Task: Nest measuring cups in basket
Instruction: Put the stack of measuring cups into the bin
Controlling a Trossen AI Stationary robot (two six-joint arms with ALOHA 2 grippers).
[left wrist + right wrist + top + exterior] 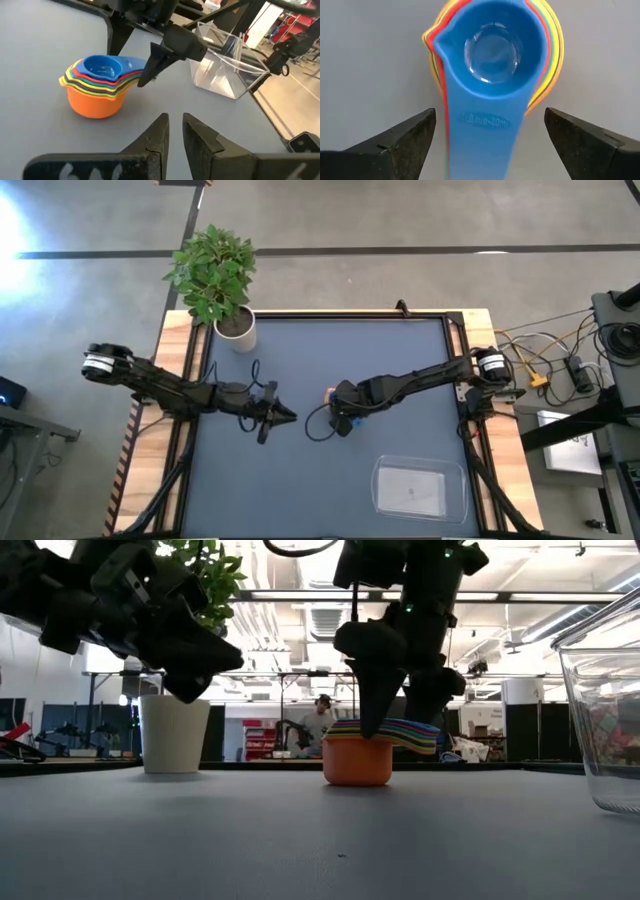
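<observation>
The measuring cups (97, 90) are nested in one stack, orange at the bottom and blue (492, 45) on top. The stack stands on the orange cup's base (357, 765) mid-table, its handles fanned out to one side. My right gripper (490, 135) is open and hangs over the stack (329, 394). Its fingers (375, 700) come down on either side of the stacked handles without touching them. My left gripper (175, 127) hovers to the table's left of the stack (285, 416), its fingers almost together. The clear basket (420, 464) sits near the table's near right corner.
A white plant pot (236, 328) with a green plant stands at the table's far left corner. The basket's clear wall (600, 720) rises to the right of the stack. Bare dark table lies between the stack and the basket. A person shows far off in the room (320, 720).
</observation>
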